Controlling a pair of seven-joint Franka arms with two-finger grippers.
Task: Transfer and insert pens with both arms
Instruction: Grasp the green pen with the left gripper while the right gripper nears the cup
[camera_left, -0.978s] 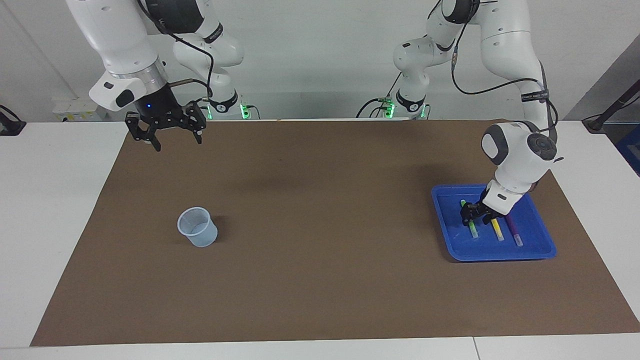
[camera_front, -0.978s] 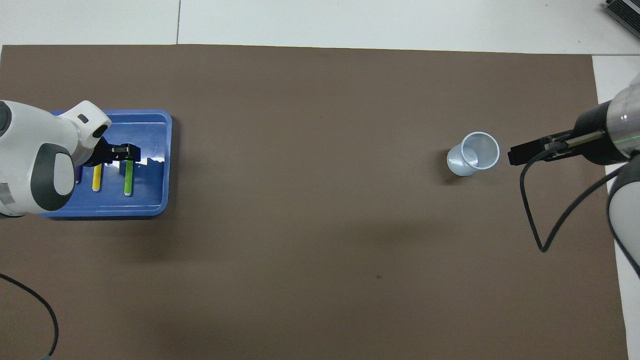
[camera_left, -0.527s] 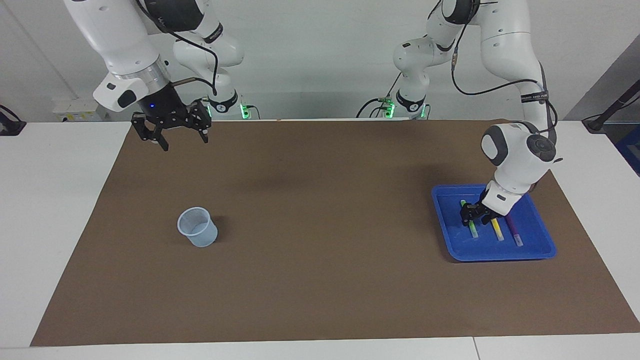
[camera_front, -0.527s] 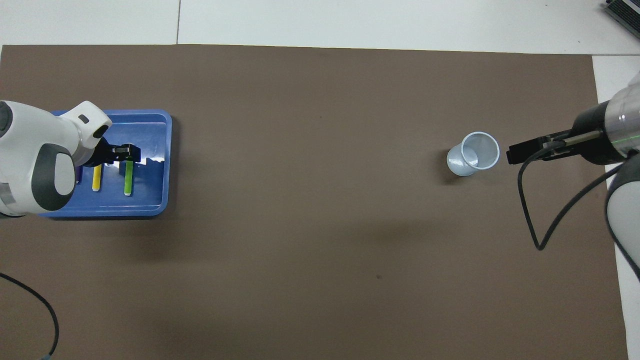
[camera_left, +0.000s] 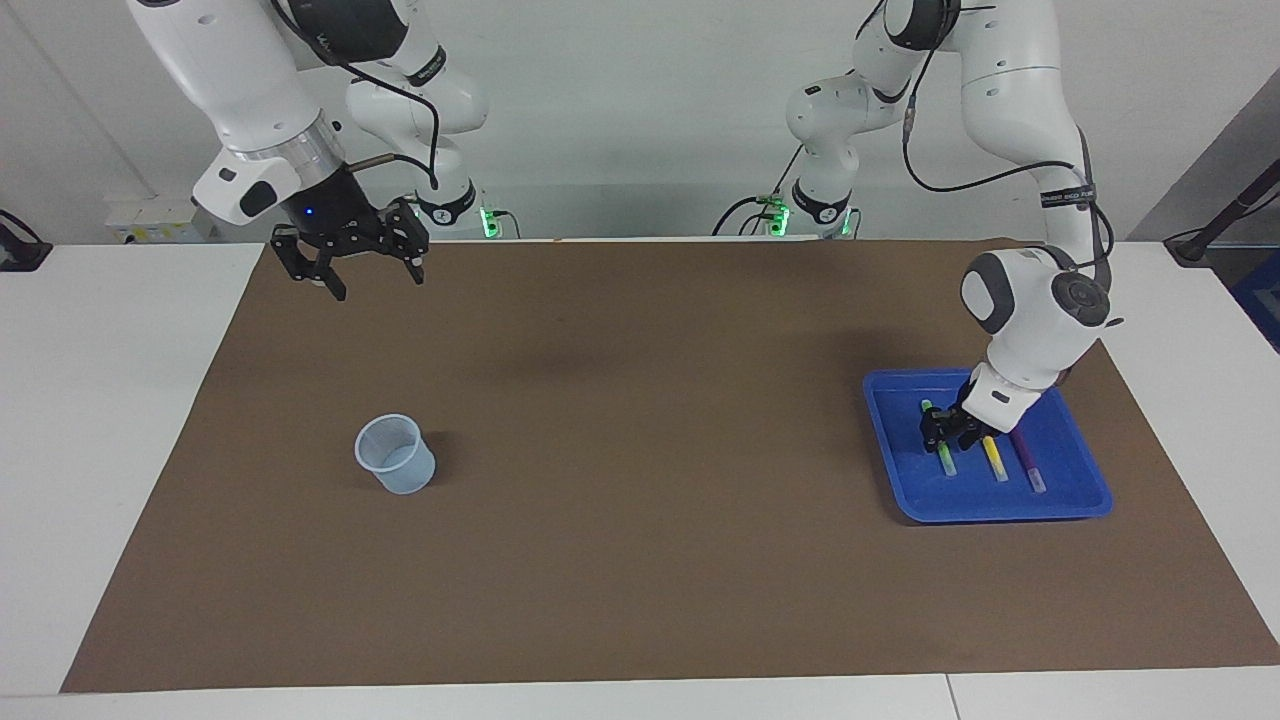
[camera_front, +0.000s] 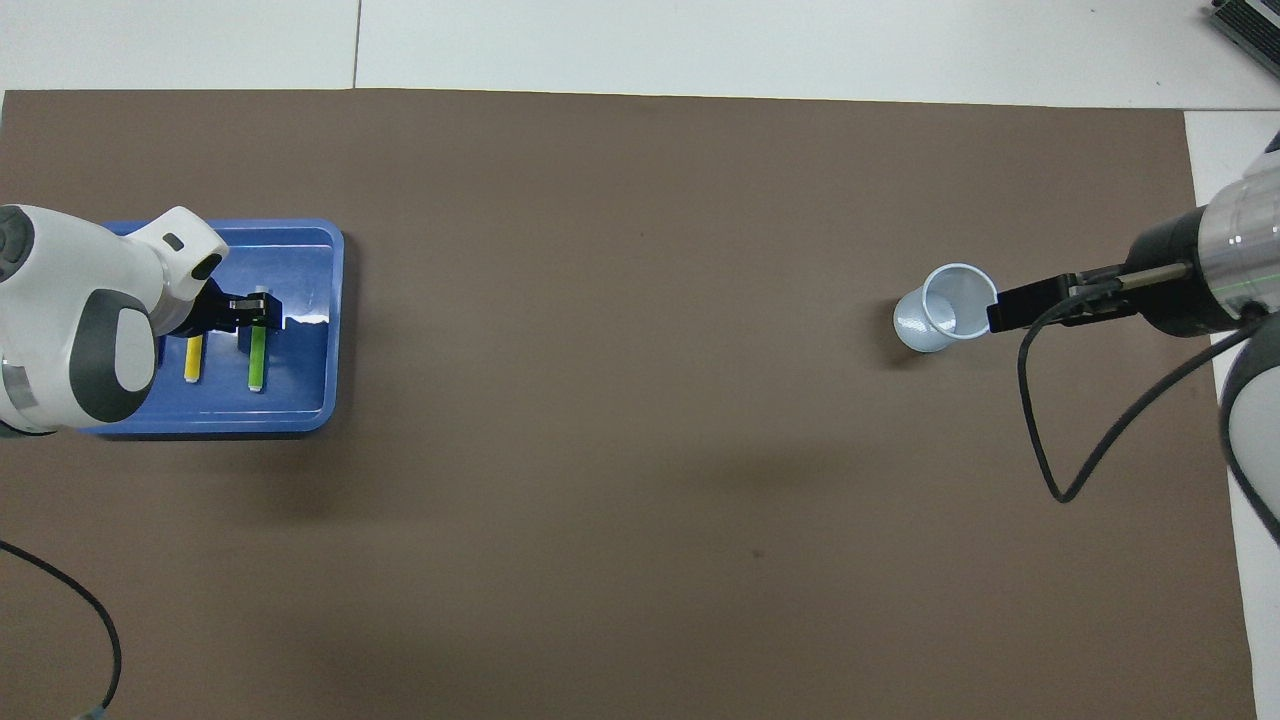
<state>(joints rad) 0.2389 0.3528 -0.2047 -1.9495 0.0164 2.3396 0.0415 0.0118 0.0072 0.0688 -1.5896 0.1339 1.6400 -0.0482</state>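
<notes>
Since 1 s ago: right pincer (camera_left: 348, 272) has drifted toward table centre, fingers spread wide, nothing in them; left pincer (camera_left: 947, 430) sits a touch lower in the tray (camera_left: 1070, 500) and narrower than before.

Green pen (camera_left: 944, 458) lies in the blue tray at the left arm's end of the table, pale end pointing away from the robots. Yellow pen (camera_left: 994, 458) just beside it, purple pen (camera_left: 1029, 468) next over toward the table edge; all three roughly parallel, not touching. Left pincer is down over the middle of the green pen, fingers astride it. Closing, but can't tell if it's actually gripping yet. Cup (camera_left: 395, 453), pale and translucent, stands upright on the brown mat (camera_left: 640, 560), well apart from the tray, toward the right arm's end.

Step in hand (judgement): pick green pen w/ left arm. Do it well: finish closing before lifting, keep pincer square across the barrel, lift straight up so the yellow neighbour isn't nudged.

Views: overhead makes the right pincer (camera_front: 1030, 302) look as if it touches the cup rim (camera_front: 960, 270); facing view shows it raised, away from the cup. Purple pen is clear in facing, but hidden under the left arm in overhead.
</notes>
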